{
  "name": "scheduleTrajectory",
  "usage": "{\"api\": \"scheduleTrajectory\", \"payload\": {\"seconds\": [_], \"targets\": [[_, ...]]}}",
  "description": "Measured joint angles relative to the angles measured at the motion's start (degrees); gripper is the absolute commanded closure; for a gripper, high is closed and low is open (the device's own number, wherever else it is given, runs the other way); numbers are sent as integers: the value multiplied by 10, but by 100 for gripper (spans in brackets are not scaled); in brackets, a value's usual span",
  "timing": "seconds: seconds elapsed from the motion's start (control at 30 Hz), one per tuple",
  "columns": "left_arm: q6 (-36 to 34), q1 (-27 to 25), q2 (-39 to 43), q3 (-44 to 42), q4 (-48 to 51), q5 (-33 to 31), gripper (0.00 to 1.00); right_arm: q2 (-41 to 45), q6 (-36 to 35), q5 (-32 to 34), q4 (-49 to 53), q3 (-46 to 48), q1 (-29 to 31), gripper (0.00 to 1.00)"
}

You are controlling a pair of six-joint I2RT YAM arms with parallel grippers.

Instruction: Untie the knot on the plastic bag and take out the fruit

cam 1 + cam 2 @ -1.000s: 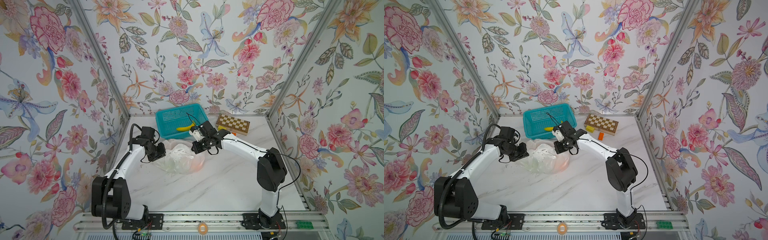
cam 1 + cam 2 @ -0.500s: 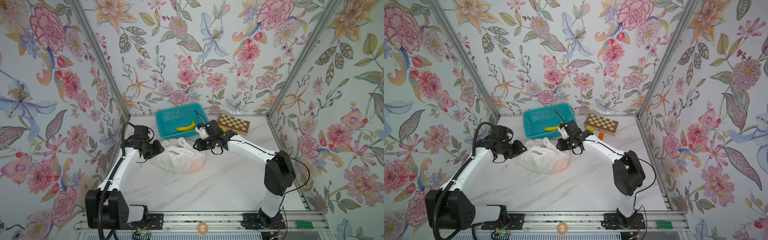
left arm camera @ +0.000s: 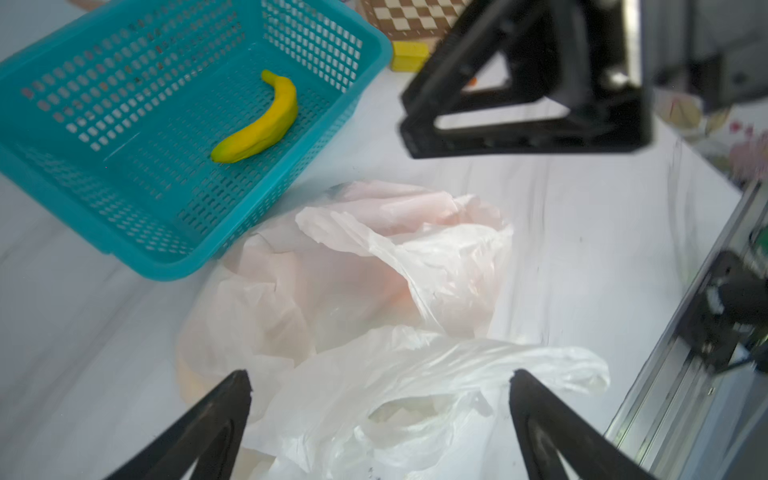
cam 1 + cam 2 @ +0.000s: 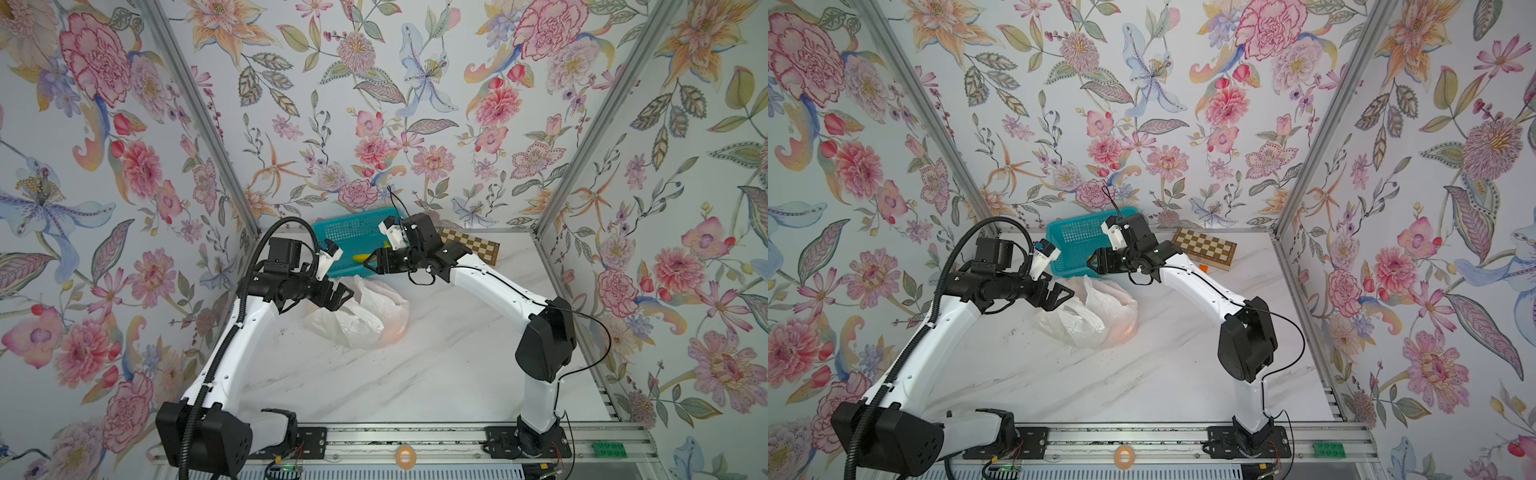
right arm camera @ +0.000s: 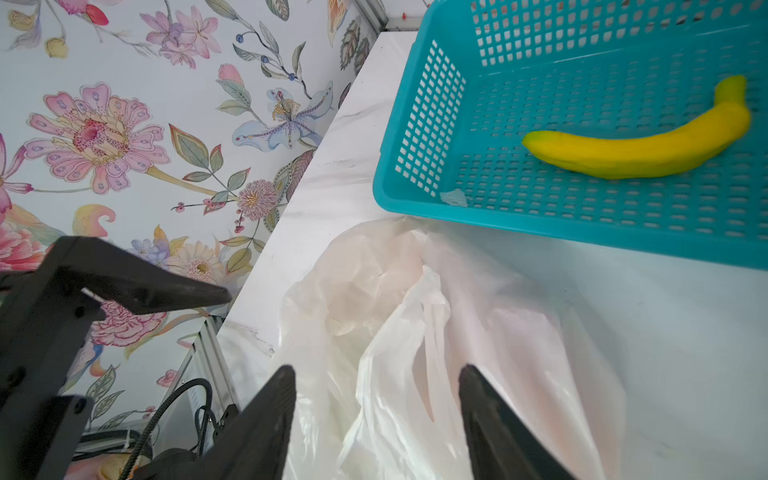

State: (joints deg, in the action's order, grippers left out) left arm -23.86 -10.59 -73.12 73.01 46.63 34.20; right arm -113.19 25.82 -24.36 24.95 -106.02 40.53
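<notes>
The plastic bag [image 4: 357, 318] [image 4: 1088, 318] is seen slumped on the marble table [image 4: 415, 374], just on the near side of the teal basket [image 4: 345, 232] [image 4: 1073, 237], its far edge pressed up to the basket's near wall. An orange tint, taken as the fruit [image 4: 392, 328] [image 4: 1126, 328], is seen through the plastic at the bag's right end; single pieces cannot be told apart. The left gripper [image 4: 338, 297] [image 4: 1062, 293] is held off the basket's near left corner, over the left end of the bag, jaws spread wide and closed on nothing. In the left wrist view the bag [image 3: 374, 270] is seen beyond the left gripper [image 3: 380, 382], and a loose handle loop [image 3: 457, 374] is spread below the gap, apart from both fingers. The right gripper [image 4: 372, 264] [image 4: 1094, 262] is held above the basket's near rim and the bag's far edge, jaws parted less widely and gripping nothing. In the right wrist view crumpled plastic [image 5: 415, 332] is seen past the right gripper [image 5: 376, 370], clear of the fingers. A yellow banana [image 3: 266, 129] [image 5: 636, 153] is seen lying in the basket [image 3: 124, 249] [image 5: 415, 124]. A chessboard [image 4: 473, 245] [image 4: 1208, 247] is seen lying just to the right of the basket.
</notes>
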Motion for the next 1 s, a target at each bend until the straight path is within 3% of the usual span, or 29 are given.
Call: {"api": "scheduleTrajectory", "payload": {"seconds": [0.23, 0.4, 0.63, 0.8, 0.87, 0.97, 1.0], "targets": [[-163, -18, -23, 11, 43, 12, 1, -113, -5, -30, 80, -123, 16, 33], [-198, -34, -34, -10, 15, 1, 2, -153, -4, -38, 116, -163, 27, 42], [-212, -43, -54, -55, -30, 15, 13, -172, 5, -52, 137, -188, 28, 61], [-222, -47, -71, -64, -33, 10, 36, -174, 6, -54, 145, -193, 29, 74], [-220, -49, -73, -67, -35, 7, 49, -174, 5, -54, 147, -193, 29, 79], [-208, -50, -73, -72, -47, 1, 87, -174, 6, -54, 149, -193, 29, 86], [-200, -50, -72, -76, -57, 0, 95, -174, 7, -53, 149, -193, 29, 89]]}}
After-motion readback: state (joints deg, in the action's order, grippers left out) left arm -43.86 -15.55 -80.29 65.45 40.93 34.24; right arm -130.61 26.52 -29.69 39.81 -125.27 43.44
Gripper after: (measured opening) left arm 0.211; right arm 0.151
